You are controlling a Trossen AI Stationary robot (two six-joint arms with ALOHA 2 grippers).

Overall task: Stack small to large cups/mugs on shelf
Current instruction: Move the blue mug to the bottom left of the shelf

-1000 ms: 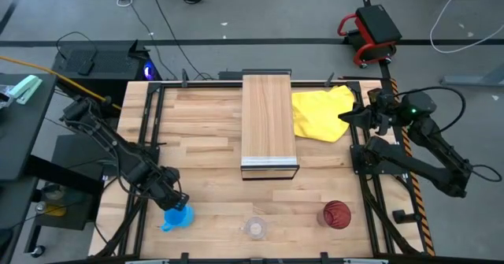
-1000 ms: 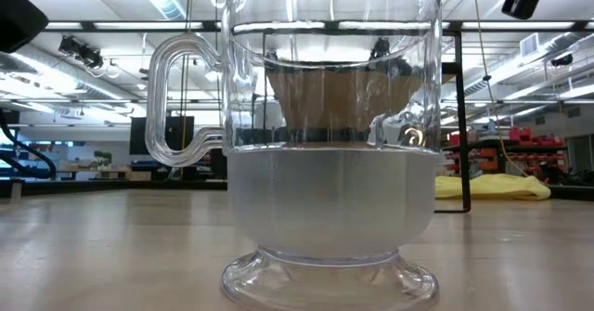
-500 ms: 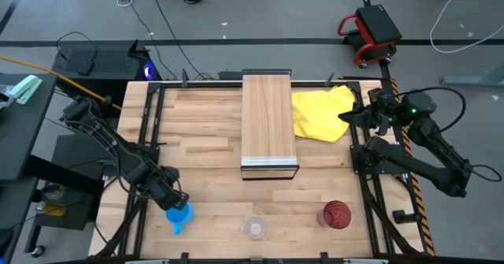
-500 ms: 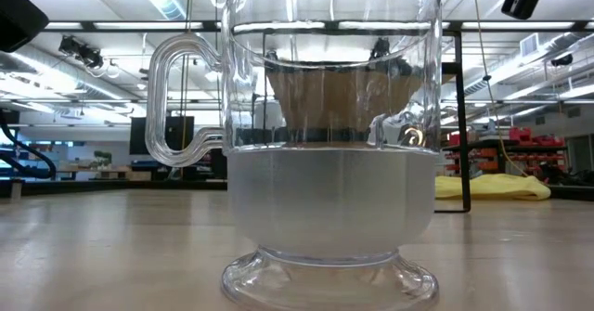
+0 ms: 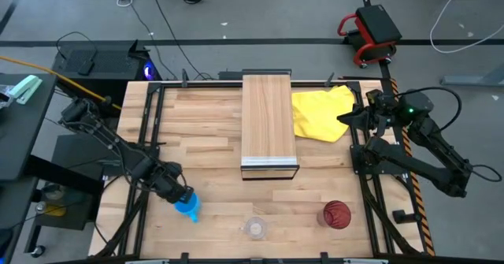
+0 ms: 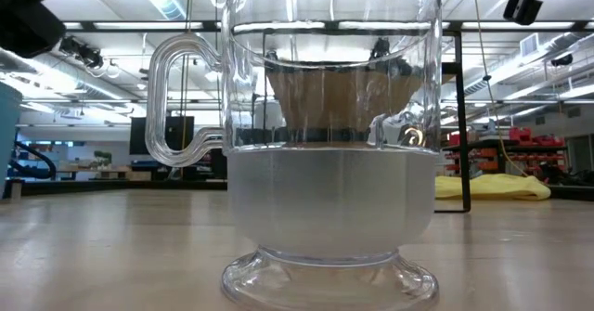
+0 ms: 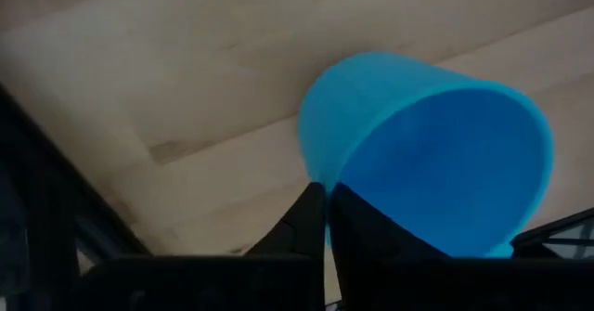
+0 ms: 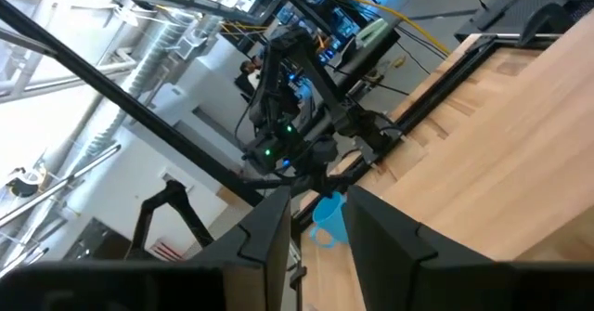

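A bright blue mug (image 5: 188,206) hangs tipped over the table's (image 5: 205,130) near left corner, its rim pinched between the closed jaws of the left gripper (image 5: 178,196). The left wrist view shows the dark fingers clamped on the mug's wall at the lip, one inside and one outside, a hold that leaves the base free for setting down. In the right wrist view the mug shows lifted clear of the wood.

The small clear glass cup (image 5: 254,228) stands at the middle of the near edge, filling the low view with its handle to one side. The dark red tumbler (image 5: 336,214) stands farther right along the same edge, well apart from the glass. The shelf (image 5: 267,120), a light-wood board on a dark metal frame, runs from the far edge toward the table's centre and carries nothing yet.

A crumpled yellow cloth (image 5: 321,112) lies just beside the shelf's right side near the far right corner. The right gripper (image 5: 353,117) waits above the cloth's right end, jaws parted and empty. The way from the mug to the shelf's near end looks clear of obstacles.
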